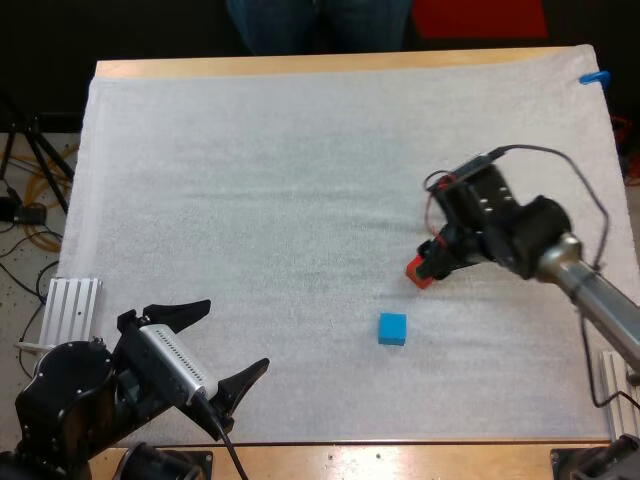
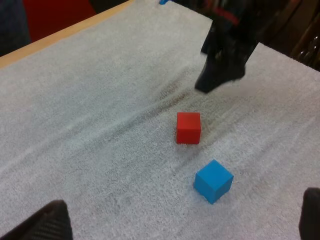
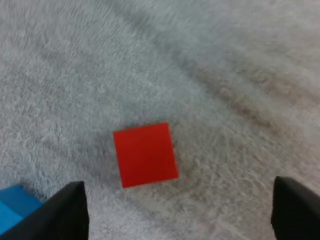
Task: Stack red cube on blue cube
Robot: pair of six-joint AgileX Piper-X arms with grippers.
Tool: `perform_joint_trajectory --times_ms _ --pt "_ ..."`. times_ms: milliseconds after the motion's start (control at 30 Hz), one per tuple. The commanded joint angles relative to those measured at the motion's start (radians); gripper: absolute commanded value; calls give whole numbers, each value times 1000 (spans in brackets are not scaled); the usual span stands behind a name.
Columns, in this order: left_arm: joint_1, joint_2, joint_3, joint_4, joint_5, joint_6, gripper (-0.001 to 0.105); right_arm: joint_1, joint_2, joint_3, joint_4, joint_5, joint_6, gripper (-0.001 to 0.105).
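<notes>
The red cube [image 1: 417, 273] lies on the white mat [image 1: 300, 180], right of centre. The blue cube [image 1: 392, 328] sits a short way nearer the front edge, apart from it. My right gripper [image 1: 436, 258] hovers just above the red cube [image 3: 145, 155], open, its fingers [image 3: 67, 212] spread wide and clear of it; the blue cube [image 3: 15, 207] shows beside one finger. My left gripper [image 1: 226, 345] is open near the front left of the mat, far from both cubes. From the left wrist, the red cube [image 2: 188, 127] and blue cube [image 2: 213, 180] lie ahead, with the right gripper [image 2: 220, 75] above and beyond the red one.
A person's legs [image 1: 320, 22] stand beyond the table's far edge. Metal rails lie off the mat at the left [image 1: 72, 305] and at the right [image 1: 615, 385]. Bare mat stretches across the middle and back.
</notes>
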Motion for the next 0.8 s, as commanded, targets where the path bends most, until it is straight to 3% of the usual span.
perform_joint_trajectory --times_ms 0,633,733,767 --pt "-3 2 -7 5 8 -7 87 8 21 -10 -14 -1 -14 71" --pt "-3 2 -7 36 8 -7 87 13 297 -14 -74 -36 -22 71" --pt "-3 2 -7 77 8 -7 87 13 308 -14 -74 -36 -22 66" --pt "-3 2 -7 95 8 -7 87 13 308 -14 -74 -36 -22 59"
